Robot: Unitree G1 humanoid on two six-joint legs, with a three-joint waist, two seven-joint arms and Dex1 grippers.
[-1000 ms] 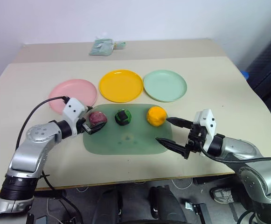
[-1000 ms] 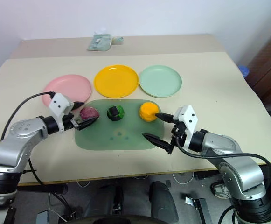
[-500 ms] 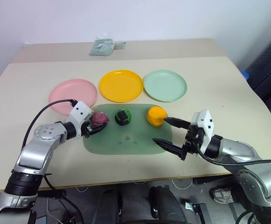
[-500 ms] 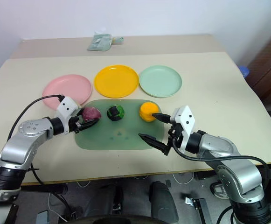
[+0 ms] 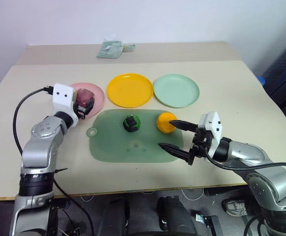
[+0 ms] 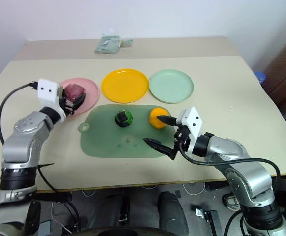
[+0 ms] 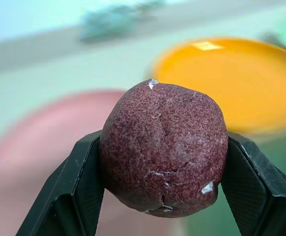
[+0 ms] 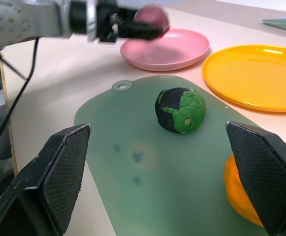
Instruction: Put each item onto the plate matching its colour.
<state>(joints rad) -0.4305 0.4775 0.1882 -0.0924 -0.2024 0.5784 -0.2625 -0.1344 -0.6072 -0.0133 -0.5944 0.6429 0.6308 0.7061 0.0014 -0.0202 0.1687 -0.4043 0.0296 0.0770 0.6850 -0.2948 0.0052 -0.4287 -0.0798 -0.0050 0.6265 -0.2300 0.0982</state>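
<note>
A beige table (image 5: 241, 105) fills the scene, with a pale wall behind it and its near edge just under the robot's arms. Nearest that edge, the right gripper (image 5: 176, 136) hovers with its fingers spread wide over the right end of the green mat (image 5: 133, 147). The upper finger lies close beside the orange lump (image 5: 165, 122) on the mat's right far corner. The green lump (image 5: 130, 123) sits near the mat's far edge; the mat's middle and near part lie bare. To the left, the left gripper (image 6: 74, 102) pinches the maroon lump (image 7: 163, 147) between both fingers, held above the near right rim of the pink plate (image 5: 97, 96). Past the mat, the orange plate (image 5: 129, 90) and green plate (image 5: 176, 90) lie bare, almost touching. A crumpled packet (image 5: 110, 49) lies near the far edge, with open tabletop to the right.
</note>
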